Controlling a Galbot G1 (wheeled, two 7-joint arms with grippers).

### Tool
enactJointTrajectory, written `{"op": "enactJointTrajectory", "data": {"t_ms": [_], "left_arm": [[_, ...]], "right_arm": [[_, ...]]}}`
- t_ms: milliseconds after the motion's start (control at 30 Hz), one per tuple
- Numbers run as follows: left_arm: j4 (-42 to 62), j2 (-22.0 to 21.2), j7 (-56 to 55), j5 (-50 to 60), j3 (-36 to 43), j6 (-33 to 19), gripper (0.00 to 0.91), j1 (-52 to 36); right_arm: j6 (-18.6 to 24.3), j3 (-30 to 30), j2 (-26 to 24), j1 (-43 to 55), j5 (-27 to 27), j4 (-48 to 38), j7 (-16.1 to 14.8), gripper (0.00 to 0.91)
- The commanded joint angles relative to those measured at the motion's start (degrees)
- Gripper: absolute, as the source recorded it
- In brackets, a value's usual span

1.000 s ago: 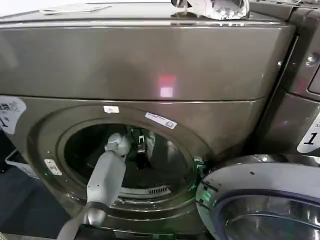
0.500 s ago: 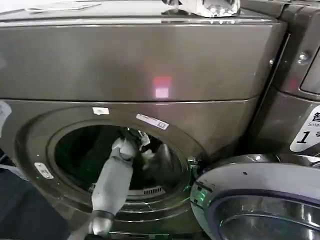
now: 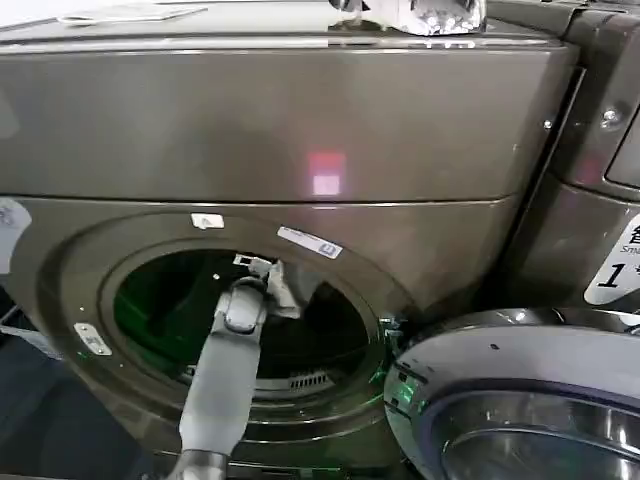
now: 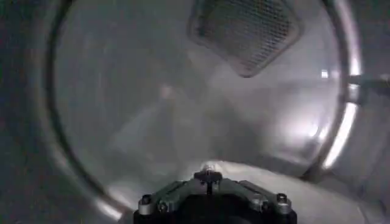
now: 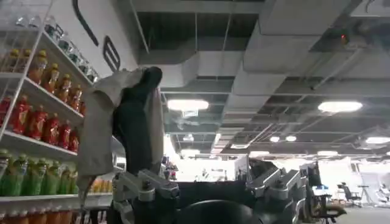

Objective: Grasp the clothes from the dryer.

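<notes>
Your left gripper (image 3: 262, 268) sits inside the dryer (image 3: 300, 130) porthole's upper edge, apparently clenched on 1 pale cloth (image 3: 283, 290) hanging just below its fingers.

White shelves (image 5: 36, 115) of red and green bottled drinks (image 5: 42, 125) stand at nine o'clock; glowing ceiling panel lights (image 5: 187, 105) and grey ducts (image 5: 201, 64) run overhead at twelve.

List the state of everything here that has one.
Dryer door: swung open.
Red light: lit.
Left gripper: inside the dryer opening, white cloth hanging at its tip.
Right gripper: pointing up, pale cloth hanging beyond it.
</notes>
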Motion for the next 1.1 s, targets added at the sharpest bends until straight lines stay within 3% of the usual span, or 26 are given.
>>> {"op": "enactJointTrajectory", "data": {"t_ms": [33, 500, 600, 1100], "left_arm": [[-4.20, -2.80, -6.63, -4.65, 0.97, 2.41, 0.000, 1.93], [-5.82, -2.80, -5.47, -8.12, 0.82, 4.90, 0.000, 2.69], [-5.75, -2.80, -5.28, -8.19, 0.89, 4.92, 0.000, 2.67], [-5.77, -2.80, -4.55, -8.13, 0.77, 4.81, 0.000, 2.53]], "right_arm": [[0.79, -0.22, 0.37, -0.06, 0.82, 0.99, -0.25, 0.907], [-0.27, -0.47, 0.49, 0.14, 0.75, 1.44, -0.14, 0.907], [-3.29, 0.18, 0.55, 0.35, 1.18, 3.37, 0.19, 0.907], [-4.15, 2.05, 0.24, 0.28, 1.92, 3.49, -0.42, 0.907]]}}
